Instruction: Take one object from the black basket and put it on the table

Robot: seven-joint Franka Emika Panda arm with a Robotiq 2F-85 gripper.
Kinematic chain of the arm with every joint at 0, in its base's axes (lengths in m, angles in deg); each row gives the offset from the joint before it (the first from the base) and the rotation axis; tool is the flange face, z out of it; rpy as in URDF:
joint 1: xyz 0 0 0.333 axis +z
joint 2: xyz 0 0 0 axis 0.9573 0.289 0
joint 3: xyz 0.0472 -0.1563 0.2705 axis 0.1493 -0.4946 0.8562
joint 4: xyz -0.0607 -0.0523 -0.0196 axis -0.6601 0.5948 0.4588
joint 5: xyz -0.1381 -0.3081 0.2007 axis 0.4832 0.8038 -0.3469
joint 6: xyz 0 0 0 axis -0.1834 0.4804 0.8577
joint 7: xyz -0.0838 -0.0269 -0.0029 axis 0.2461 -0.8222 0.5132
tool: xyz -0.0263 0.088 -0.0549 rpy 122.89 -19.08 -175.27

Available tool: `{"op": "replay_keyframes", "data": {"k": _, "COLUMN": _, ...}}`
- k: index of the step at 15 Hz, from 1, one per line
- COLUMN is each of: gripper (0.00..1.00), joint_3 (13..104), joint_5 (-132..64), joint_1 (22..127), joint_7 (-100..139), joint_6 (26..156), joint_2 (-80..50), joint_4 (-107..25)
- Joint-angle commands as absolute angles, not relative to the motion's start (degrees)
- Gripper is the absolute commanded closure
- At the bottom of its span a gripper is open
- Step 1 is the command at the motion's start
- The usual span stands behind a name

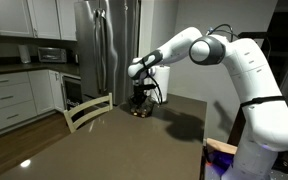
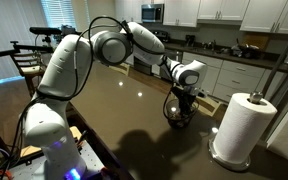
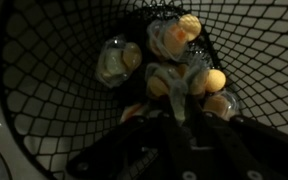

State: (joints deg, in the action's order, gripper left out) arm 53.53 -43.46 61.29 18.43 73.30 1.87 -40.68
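The black basket (image 1: pixel 141 110) (image 2: pixel 176 116) stands on the far part of the dark glossy table (image 1: pixel 134 145) (image 2: pixel 104 115). My gripper (image 1: pixel 138 99) (image 2: pixel 181 102) reaches straight down into it. In the wrist view the black mesh wall (image 3: pixel 54 70) surrounds several orange and yellow wrapped candies (image 3: pixel 174 40). My dark fingers (image 3: pixel 184 108) sit close together at the bottom of the view. A strip of clear wrapper from one candy (image 3: pixel 162 86) lies at their tips, not yet pinched. The fingertips are dim and partly hidden.
A white paper-towel roll (image 2: pixel 242 125) stands on the table close beside the basket. A light wooden chair (image 1: pixel 87 112) is pushed against the table edge. A steel fridge (image 1: pixel 104 45) and white kitchen cabinets (image 2: pixel 224 60) stand behind.
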Motion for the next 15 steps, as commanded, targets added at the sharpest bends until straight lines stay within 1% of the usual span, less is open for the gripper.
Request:
{"op": "replay_keyframes", "data": {"k": 1, "gripper": 0.93, "joint_3": 53.81, "joint_5": -43.38, "joint_1": 61.06, "joint_7": 18.46, "joint_6": 73.53, "joint_2": 1.35, "joint_4": -41.34}}
{"op": "replay_keyframes", "data": {"k": 2, "gripper": 0.94, "joint_3": 53.84, "joint_5": -43.34, "joint_1": 61.13, "joint_7": 18.54, "joint_6": 73.44, "joint_2": 0.90, "joint_4": -41.62}}
{"op": "replay_keyframes", "data": {"k": 3, "gripper": 1.00, "joint_3": 53.78, "joint_5": -43.19, "joint_1": 61.28, "joint_7": 18.37, "joint_6": 73.48, "joint_2": 0.51, "joint_4": -41.86}}
{"op": "replay_keyframes", "data": {"k": 4, "gripper": 0.96, "joint_3": 53.78, "joint_5": -43.08, "joint_1": 61.44, "joint_7": 18.39, "joint_6": 73.64, "joint_2": -0.05, "joint_4": -42.27}}
{"op": "replay_keyframes", "data": {"k": 15, "gripper": 0.96, "joint_3": 53.58, "joint_5": -41.87, "joint_1": 62.71, "joint_7": 18.02, "joint_6": 74.45, "joint_2": -4.72, "joint_4": -45.25}}
